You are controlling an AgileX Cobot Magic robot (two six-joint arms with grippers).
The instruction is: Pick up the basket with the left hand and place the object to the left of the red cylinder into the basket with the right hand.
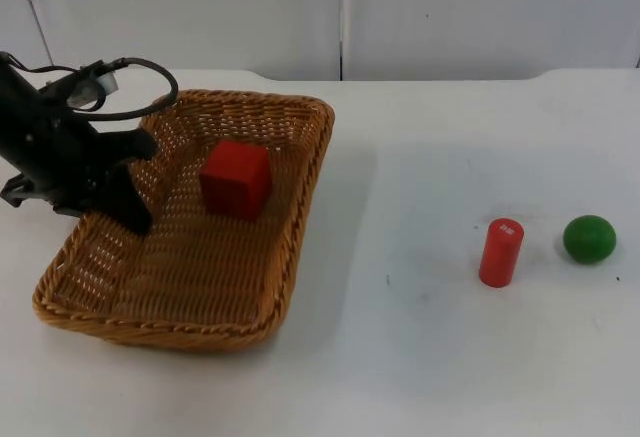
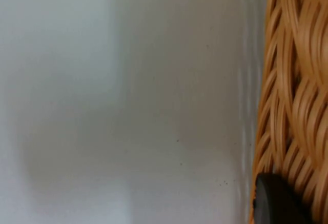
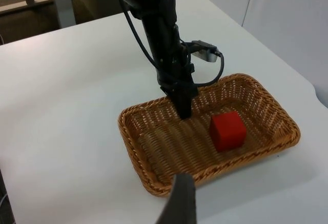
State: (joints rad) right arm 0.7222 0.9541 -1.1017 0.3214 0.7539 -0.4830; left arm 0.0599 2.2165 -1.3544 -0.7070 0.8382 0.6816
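My left tool [image 1: 125, 212] is clamped on the basket [image 1: 290, 207] rim at nine o'clock; a weak pinch could tip it, sliding the red cube [image 1: 236, 179] out.

I can't tell the right tool's [image 3: 180, 203] state.

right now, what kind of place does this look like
Probably a robot test bench: a bare white table against a grey partition wall, with simple props, a wicker basket, red cylinder and green ball.

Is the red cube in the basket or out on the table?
In: the red cube rests on the basket floor, inside the rim.
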